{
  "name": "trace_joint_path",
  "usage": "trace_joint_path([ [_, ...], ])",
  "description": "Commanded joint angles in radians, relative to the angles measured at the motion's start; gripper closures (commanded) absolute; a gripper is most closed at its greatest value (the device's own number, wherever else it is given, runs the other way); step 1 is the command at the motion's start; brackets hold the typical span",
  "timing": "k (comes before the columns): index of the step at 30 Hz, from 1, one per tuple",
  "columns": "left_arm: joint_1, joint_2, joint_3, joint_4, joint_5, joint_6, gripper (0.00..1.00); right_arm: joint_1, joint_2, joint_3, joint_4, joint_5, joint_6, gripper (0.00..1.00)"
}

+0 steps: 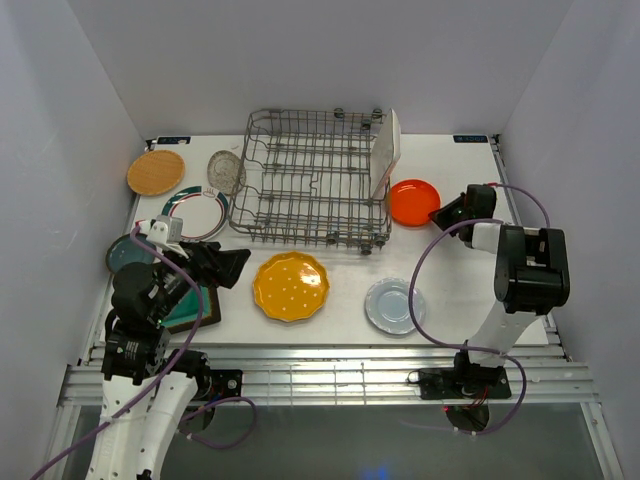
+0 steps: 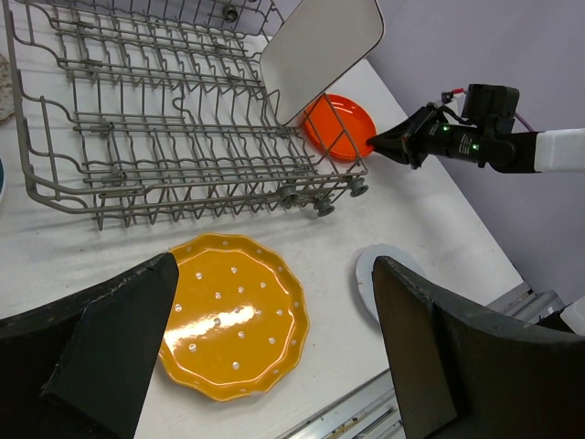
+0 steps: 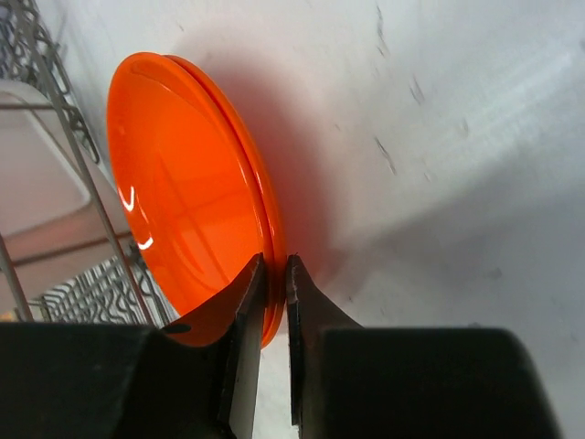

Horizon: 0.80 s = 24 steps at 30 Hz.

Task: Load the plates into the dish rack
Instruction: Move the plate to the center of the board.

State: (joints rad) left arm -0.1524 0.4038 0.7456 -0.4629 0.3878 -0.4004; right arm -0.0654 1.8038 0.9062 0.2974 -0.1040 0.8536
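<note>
Top view: orange plate (image 1: 413,202) lies on the counter (image 1: 470,285), just beside the right end of the dish rack (image 1: 300,238). Right pincer (image 1: 437,214) is at the plate's right-front rim, with its arm coming in from the right. Order from right to left is pincer, plate, rack. White plate (image 1: 386,150) stands upright in the rack's right end, just behind the orange one. Left pincer (image 1: 225,268) is well apart at front left, near the yellow plate (image 1: 290,286). Right arm is clearly the nearer one.

Left wrist view: left pincer gapes wide with nothing between its jaws, and the yellow plate (image 2: 233,315) lies below it. Orange plate (image 2: 338,126) is off at the rack's far corner, and the right pincer (image 2: 377,144) has its tip on the rim. Can't tell from here whether the plate has left the counter.

Right wrist view: fingers (image 3: 242,315) straddle the orange plate's (image 3: 183,192) rim, one on each face, with only a narrow gap. I read that as clamped on the rim. Rack wires (image 3: 69,151) and the white plate (image 3: 41,174) sit beyond the plate's far side.

My take: the plate is round, so there's no long axis to line up. What matters is that the rack is straight across the plate from the grip. The plate needs to come up, tip on edge and go left over the rack's end wall, clear of the white plate. An edge-only pinch could let it swivel.
</note>
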Motion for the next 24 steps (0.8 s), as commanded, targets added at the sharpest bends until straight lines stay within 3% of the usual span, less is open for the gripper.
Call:
trace_joint_path([
  [1, -0.001, -0.003, -0.003, 0.013, 0.014, 0.011, 0.02, -0.005, -0.095, -0.073, 0.065, 0.010, -0.005, 0.85],
  [12, -0.001, -0.010, -0.002, 0.015, 0.016, 0.011, 0.02, -0.005, -0.382, -0.381, 0.086, 0.124, -0.028, 0.83],
  [24, -0.001, -0.006, -0.002, 0.015, 0.022, 0.012, 0.02, -0.005, -0.515, -0.484, 0.057, 0.159, -0.071, 0.77],
])
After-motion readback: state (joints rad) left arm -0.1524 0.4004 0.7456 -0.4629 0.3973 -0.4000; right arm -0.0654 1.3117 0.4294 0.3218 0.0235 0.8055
